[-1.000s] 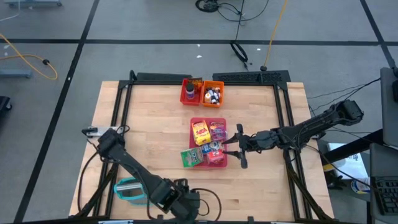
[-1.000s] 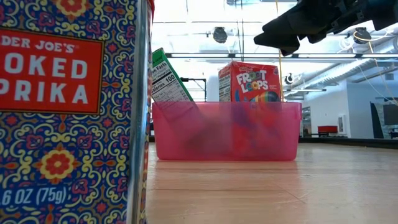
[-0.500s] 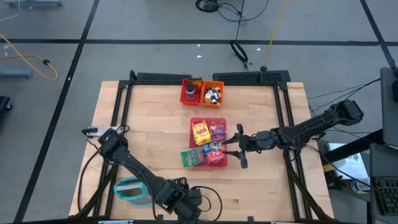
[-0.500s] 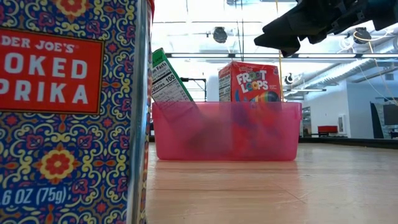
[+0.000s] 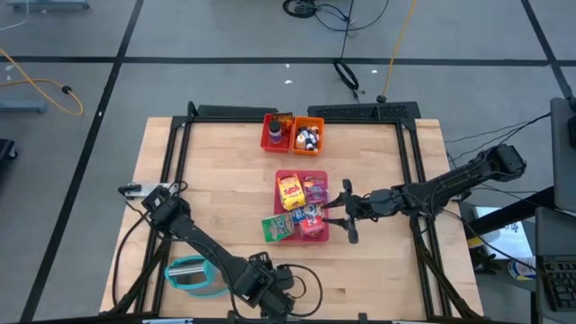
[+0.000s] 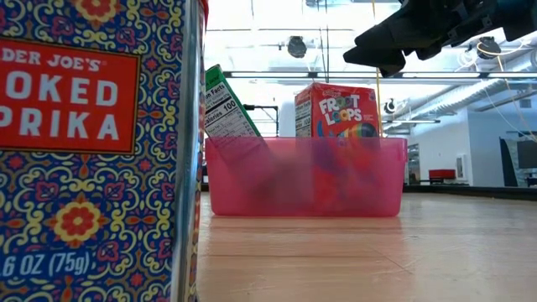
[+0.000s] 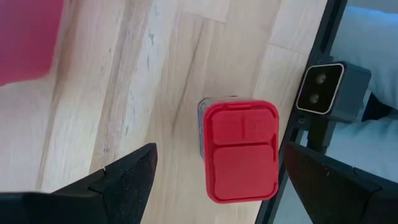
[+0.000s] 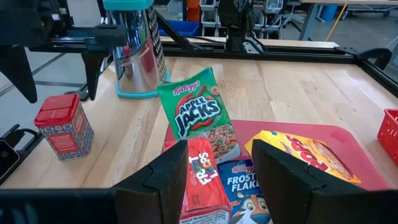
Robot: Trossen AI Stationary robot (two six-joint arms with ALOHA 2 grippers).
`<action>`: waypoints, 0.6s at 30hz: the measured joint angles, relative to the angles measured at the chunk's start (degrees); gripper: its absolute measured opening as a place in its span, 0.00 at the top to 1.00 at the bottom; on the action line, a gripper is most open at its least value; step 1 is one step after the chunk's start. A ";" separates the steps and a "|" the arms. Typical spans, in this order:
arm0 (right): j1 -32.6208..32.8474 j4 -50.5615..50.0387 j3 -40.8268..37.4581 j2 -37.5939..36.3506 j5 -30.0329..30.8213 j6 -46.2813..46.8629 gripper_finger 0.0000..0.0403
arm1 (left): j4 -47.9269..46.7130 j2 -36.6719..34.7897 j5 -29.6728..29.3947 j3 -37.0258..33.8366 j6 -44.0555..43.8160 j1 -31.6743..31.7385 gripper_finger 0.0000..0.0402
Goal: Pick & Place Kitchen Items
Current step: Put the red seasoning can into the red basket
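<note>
**Left arm closing in on the paprika tin**

My left gripper (image 7: 214, 177), fingers wide apart, has come down a little, now hovering over the paprika tin (image 7: 240, 149). My right gripper (image 5: 345, 214) stays part-open beside the pink tray (image 5: 322, 176).

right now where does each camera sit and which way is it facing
High: overhead, looking straight down on the table and both arms.
Low: at tabletop height, looking level past the paprika tin to the tray; an arm overhead.
Left wrist: over the tin, open fingers flanking it.
Right wrist: over the tray, its fingers low.
Shared: low and both wrists show the tin.
</note>
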 joint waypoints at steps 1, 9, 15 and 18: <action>0.00 0.00 0.00 0.00 0.00 0.00 0.58 | -0.10 0.00 -0.02 0.00 -0.06 -0.02 0.13; 0.00 -0.44 0.00 0.00 0.00 0.00 0.58 | 0.11 0.00 0.61 -2.31 -1.68 -0.02 0.13; 0.00 -0.59 0.00 0.00 0.00 0.00 0.58 | 4.11 -0.35 2.97 -5.45 -2.04 -0.02 0.13; 0.00 -0.69 0.00 0.00 0.00 0.00 0.58 | 7.27 -0.38 3.68 -6.82 -1.90 -0.10 0.13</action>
